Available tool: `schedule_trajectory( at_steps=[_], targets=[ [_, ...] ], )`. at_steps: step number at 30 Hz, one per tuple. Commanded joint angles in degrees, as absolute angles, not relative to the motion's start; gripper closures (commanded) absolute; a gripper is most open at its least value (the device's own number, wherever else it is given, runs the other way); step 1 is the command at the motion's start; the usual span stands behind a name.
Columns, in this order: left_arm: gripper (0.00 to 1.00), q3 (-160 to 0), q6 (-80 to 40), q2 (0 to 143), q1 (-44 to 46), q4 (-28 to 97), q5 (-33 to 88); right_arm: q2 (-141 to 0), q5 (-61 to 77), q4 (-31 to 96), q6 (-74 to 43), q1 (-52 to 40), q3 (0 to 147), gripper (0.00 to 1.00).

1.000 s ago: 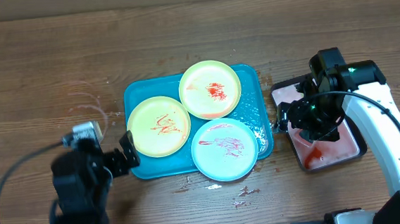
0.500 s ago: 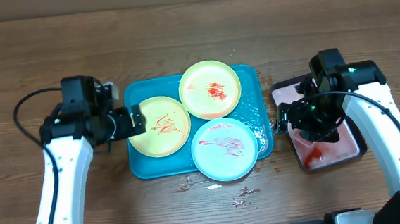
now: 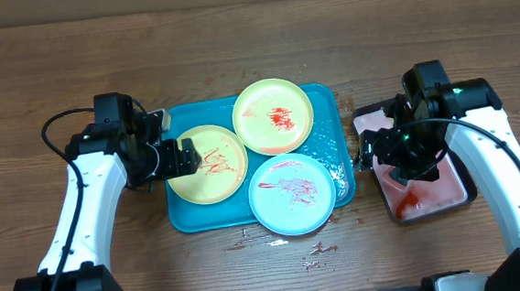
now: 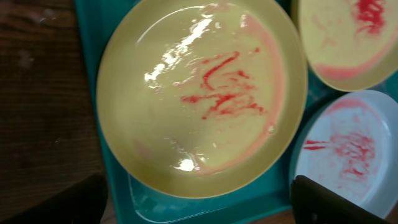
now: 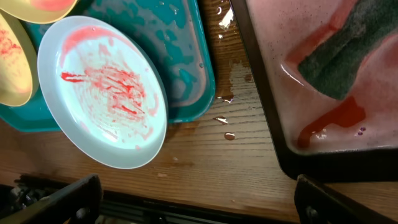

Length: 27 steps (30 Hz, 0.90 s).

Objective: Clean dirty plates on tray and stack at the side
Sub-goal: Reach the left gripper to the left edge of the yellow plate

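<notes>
The teal tray (image 3: 336, 154) holds three sauce-smeared plates: a yellow-green plate (image 3: 208, 165) at the left, a second yellow-green plate (image 3: 274, 116) at the back, and a light blue plate (image 3: 292, 194) overhanging the front rim. My left gripper (image 3: 178, 158) is open and empty above the left plate's left edge. In the left wrist view, that plate (image 4: 199, 93) fills the frame above the open jaws (image 4: 199, 211). My right gripper (image 3: 391, 150) is open and empty over the black tray's left side. The right wrist view shows the blue plate (image 5: 102, 90) and open jaws (image 5: 199, 205).
A black-rimmed tray (image 3: 466, 186) of pinkish water stands right of the teal tray. A green sponge (image 5: 339, 59) lies in it. Sauce and water drops (image 3: 318, 249) spot the wood in front of the teal tray. The table's front edge is close.
My left arm has swung in from the front left, and its gripper now hangs over the left yellow-green plate's edge. The right arm and the plates have not moved.
</notes>
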<state>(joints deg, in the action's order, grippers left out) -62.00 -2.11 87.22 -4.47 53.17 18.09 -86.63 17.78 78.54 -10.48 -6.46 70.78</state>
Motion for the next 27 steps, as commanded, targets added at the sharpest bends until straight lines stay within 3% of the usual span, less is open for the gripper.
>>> schedule_trajectory(
  at_steps=[1, 7, 13, 18, 23, 27],
  targets=[
    [0.12, -63.40, -3.46, 88.73, -4.10, 53.21, 11.86, -85.62, 18.11, 77.82, -10.48, -6.39, 71.85, 0.00],
    [0.19, -63.40, -3.46, 91.09, -4.08, 51.75, 11.88, -85.62, 18.31, 75.83, -10.68, -6.39, 71.85, 0.00],
    [0.40, -63.40, -3.42, 96.09, -4.03, 49.87, 15.16, -85.62, 18.37, 75.75, -10.68, -6.39, 71.85, 0.00],
    [0.45, -63.40, -3.42, 100.75, -4.03, 48.93, 15.86, -85.62, 19.25, 76.14, -10.66, -6.42, 71.81, 0.00],
    [0.63, -63.40, -3.42, 102.56, -4.03, 48.77, 16.16, -85.62, 19.81, 76.12, -10.66, -6.39, 71.81, 0.00],
    [0.63, -63.40, -3.42, 102.63, -4.05, 48.71, 16.10, -85.62, 19.81, 76.07, -10.66, -6.39, 71.81, 0.00]
  ],
)
